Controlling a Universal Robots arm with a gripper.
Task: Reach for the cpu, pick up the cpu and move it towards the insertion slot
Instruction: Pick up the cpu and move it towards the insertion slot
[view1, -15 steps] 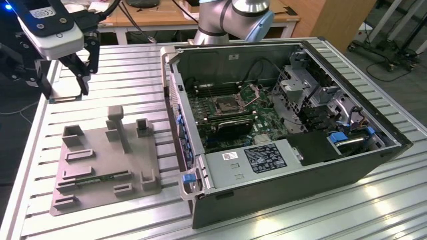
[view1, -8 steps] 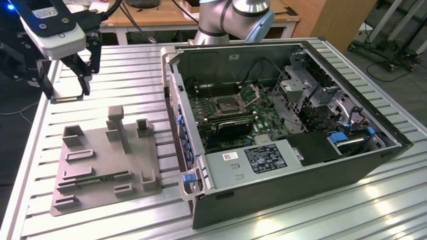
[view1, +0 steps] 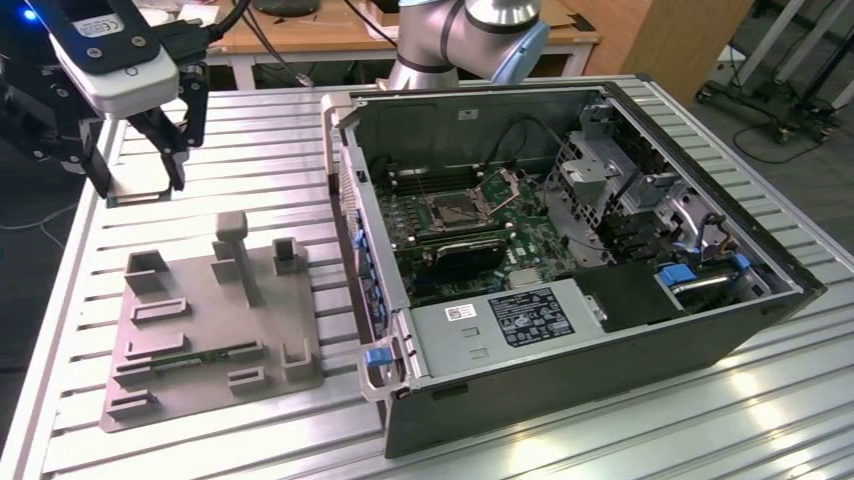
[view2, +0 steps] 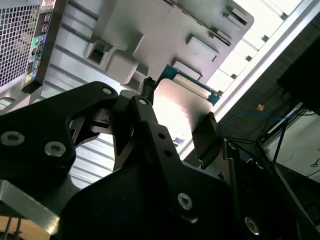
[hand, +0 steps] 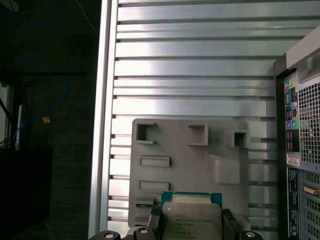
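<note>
My gripper (view1: 136, 186) hangs above the table's far corner, at the exterior view's left, shut on the cpu (view1: 139, 162). The cpu is a flat square chip with a silver top, clamped edge to edge between the two black fingers (hand: 155, 221). In both wrist views the cpu (hand: 191, 220) (view2: 182, 107) sits between the fingers, lifted off the grey plastic tray (hand: 190, 165). The insertion slot (view1: 454, 210), a metal-framed socket with a dark centre and its bracket raised, lies inside the open computer case (view1: 561, 250), well to the exterior view's right of the gripper.
The grey tray (view1: 200, 330) lies on the slatted metal table (view1: 254, 150) and carries a narrow green memory stick (view1: 200, 357) and several raised posts. The case's tall side wall (view1: 350, 220) stands between tray and motherboard. The arm's base (view1: 467, 40) rises behind the case.
</note>
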